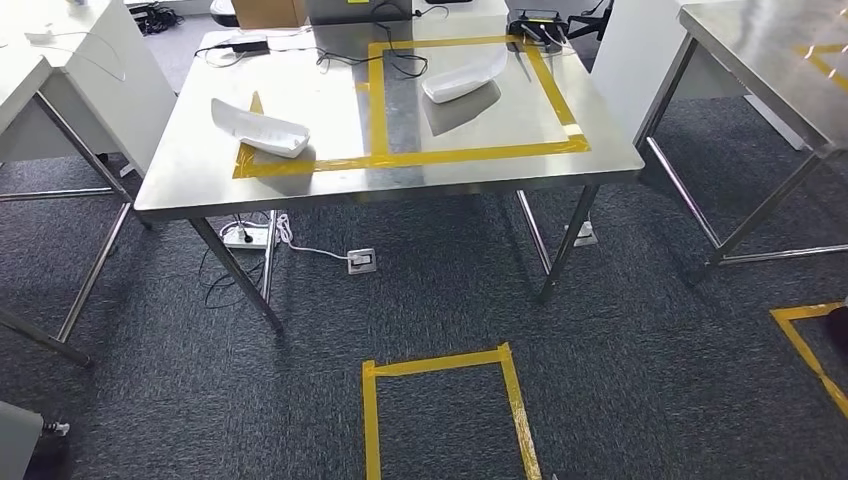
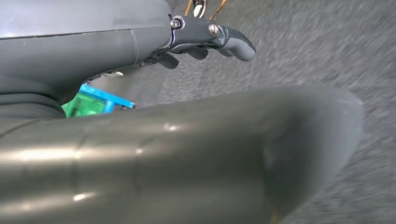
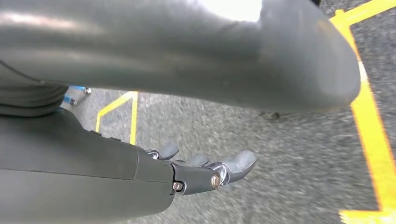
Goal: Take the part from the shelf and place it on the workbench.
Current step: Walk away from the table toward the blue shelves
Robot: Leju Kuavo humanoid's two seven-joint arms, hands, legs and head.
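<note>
While unheld, two parts (image 1: 259, 128) (image 1: 464, 78) lie on workbench (image 1: 200, 170).

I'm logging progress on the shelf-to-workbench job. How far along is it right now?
Two white parts already lie on the steel workbench, the farther one inside the yellow tape frame. Nothing is in hand: the left hand and right hand hang over carpet, fingers apart. Whether more parts remain isn't visible.

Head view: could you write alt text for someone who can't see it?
A steel table marked with yellow tape holds two white curved parts, one at the left on the tape line and one inside the taped square. Grey carpet lies below, with a taped outline on the floor.
</note>
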